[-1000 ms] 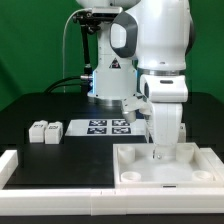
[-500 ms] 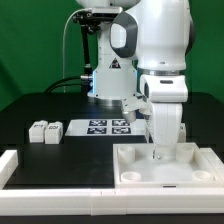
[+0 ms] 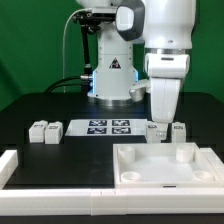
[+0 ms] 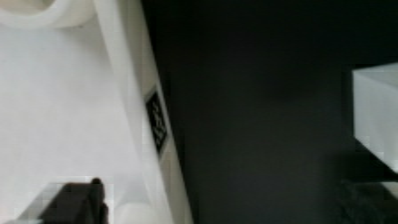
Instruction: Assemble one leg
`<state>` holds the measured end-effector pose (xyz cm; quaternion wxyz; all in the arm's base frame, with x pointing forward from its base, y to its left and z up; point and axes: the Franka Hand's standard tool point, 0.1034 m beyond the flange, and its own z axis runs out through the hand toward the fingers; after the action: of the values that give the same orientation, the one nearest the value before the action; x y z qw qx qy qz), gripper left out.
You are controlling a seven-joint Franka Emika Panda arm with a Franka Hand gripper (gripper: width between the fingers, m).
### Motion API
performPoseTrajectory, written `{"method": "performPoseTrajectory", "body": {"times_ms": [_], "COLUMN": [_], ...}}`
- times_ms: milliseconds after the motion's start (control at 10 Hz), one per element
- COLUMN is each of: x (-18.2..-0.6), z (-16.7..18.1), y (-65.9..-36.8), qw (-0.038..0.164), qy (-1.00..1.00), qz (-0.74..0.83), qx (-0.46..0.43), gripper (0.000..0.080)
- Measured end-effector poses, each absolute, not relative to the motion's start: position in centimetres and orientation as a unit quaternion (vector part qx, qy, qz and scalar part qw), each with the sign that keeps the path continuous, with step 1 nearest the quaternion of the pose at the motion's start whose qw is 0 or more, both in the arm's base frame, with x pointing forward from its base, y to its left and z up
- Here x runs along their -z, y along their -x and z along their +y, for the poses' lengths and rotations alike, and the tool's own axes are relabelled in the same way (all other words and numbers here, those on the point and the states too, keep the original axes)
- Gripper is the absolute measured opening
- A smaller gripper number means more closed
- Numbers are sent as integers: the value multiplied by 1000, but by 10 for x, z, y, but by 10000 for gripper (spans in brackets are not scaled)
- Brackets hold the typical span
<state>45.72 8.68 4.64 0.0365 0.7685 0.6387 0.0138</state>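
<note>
The black surface [image 3: 40, 105] carries everything. The white Panda arm [image 3: 165, 40] stands over it on the exterior view's right, with its forearm pointing straight down.

In front of the arm lies the large flat white panel [image 3: 150, 170], with round sockets at its corners. A white rail [image 3: 10, 165] runs along the near edge of the surface and turns back at the exterior view's left. The marker board [image 3: 108, 126] lies flat near the middle, between the arm's base and the panel.

One leg [image 3: 38, 131] and a second leg [image 3: 54, 129] stand upright side by side, touching or nearly so, at the exterior view's left of the marker board and well apart from the panel. Two more small white blocks, a third leg [image 3: 155, 127] and a fourth leg [image 3: 178, 128], sit just behind the panel's far edge. They are too small to read clearly.

The gripper [image 3: 164, 120] hangs above the surface behind the panel, between the third and fourth legs. In the wrist view the gripper [image 4: 214, 200] has its dark fingers [image 4: 71, 200] spread wide. Only the panel's edge and bare black surface lie between them, and they pinch nothing. One finger is beside the panel's edge [image 4: 134, 120], which bears a small tag [image 4: 155, 115]. Near the other finger is a white block [image 4: 377, 105]; it cannot be told whether this is one of the legs.
</note>
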Motion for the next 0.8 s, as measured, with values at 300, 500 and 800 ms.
{"method": "performPoseTrajectory", "body": {"times_ms": [300,500,800], "x": [-45,-45,-41], "z": [86,88,88], "y": [-457,-457,-442], "qw": [35,26,2], "qy": [-785,-854,-956], "qz": [618,519,292], "qx": [-13,-18,-23], "gripper": [649,649,649]}}
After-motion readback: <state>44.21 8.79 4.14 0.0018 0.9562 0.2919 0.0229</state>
